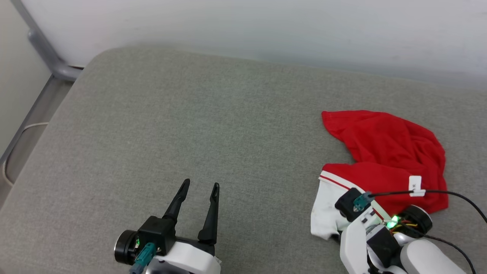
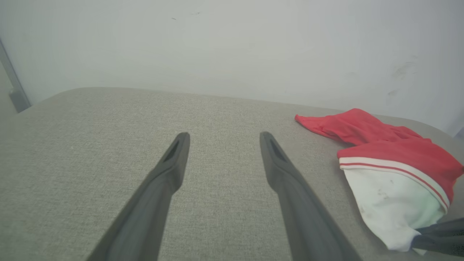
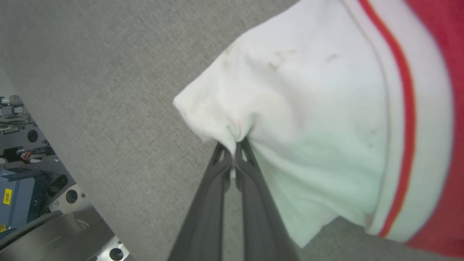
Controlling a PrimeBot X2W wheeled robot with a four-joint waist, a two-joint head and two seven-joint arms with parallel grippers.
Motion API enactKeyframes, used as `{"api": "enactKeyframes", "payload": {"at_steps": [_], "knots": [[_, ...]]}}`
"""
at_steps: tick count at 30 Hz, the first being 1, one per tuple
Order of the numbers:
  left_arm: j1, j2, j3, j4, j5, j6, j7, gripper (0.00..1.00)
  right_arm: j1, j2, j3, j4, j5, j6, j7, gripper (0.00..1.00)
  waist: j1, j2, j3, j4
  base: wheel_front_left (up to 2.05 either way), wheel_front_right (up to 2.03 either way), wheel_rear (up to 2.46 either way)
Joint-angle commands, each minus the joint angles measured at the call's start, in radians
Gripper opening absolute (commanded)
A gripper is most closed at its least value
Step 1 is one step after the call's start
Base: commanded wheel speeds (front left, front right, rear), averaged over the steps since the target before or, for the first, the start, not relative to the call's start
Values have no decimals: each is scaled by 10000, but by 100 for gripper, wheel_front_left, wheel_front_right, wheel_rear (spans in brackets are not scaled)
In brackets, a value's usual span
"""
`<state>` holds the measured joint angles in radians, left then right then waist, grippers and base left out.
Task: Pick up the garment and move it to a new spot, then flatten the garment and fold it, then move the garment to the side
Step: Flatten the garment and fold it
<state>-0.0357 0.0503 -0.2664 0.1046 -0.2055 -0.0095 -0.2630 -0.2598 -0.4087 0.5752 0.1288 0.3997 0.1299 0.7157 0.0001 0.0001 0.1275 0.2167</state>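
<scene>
The right claw is pinched shut on the white sleeve edge of the garment, which lies crumpled just beyond it on the grey cushion; the left claw is open, well apart. Lift slowly: the pinch looks thin and may slip.

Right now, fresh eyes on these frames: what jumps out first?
The red garment lies crumpled at the right of the grey fabric surface. The right gripper is shut on its white sleeve. The left gripper hangs open over bare fabric at the lower left of the head view.
</scene>
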Motion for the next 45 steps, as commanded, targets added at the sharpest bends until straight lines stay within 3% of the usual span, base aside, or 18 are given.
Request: {"api": "enactKeyframes", "payload": {"at_steps": [1,7,15,21,27,28,29,30,35,41,45], "knots": [[102,-1,53,24,49,-37,-27,100,-126,72,-103,-138,244,5,-187,0,-1,-1,-211,-209,0,0,0],[398,-2,232,81,57,-117,-25,100,369,-132,-1078,-1464,1000,3,-761,0,-1,-1,-756,-841,0,0,0],[715,-1,336,78,-32,-165,-25,100,2238,-196,-3786,-2457,1026,5,-708,0,-1,-1,-1281,-1594,0,0,0],[659,-1,325,53,-25,-225,-25,100,3812,201,-5329,-1459,253,5,-1152,0,-1,-1,-1276,-1812,0,0,0],[569,-1,346,131,37,-247,-25,100,3814,738,-5290,9,-330,5,-2220,0,-1,-1,-1137,-1901,0,0,0],[543,-1,342,138,39,-251,-25,100,3734,747,-5250,135,-445,5,-2349,24,-1,-1,-1110,-1898,0,0,0],[525,-1,335,138,41,-256,-25,100,3631,774,-5198,213,-506,5,-2429,89,-1,-1,-1092,-1894,0,0,0],[519,-3,325,147,43,-257,-25,100,3560,813,-5153,273,-474,5,-2396,100,-1,-1,-1081,-1890,0,0,0],[467,-1,316,215,61,-262,-25,100,3107,399,-4637,-809,-326,5,-1781,100,-1,-1,-1046,-1842,0,0,0],[449,-3,212,320,-92,-252,-25,100,2844,-264,-4322,-3167,195,5,44,100,-1,-1,-1110,-1564,0,0,0],[462,-1,154,245,-172,-183,-25,100,2489,-156,-4409,-3871,179,5,751,100,-1,-1,-1039,-1427,0,0,0]]}}
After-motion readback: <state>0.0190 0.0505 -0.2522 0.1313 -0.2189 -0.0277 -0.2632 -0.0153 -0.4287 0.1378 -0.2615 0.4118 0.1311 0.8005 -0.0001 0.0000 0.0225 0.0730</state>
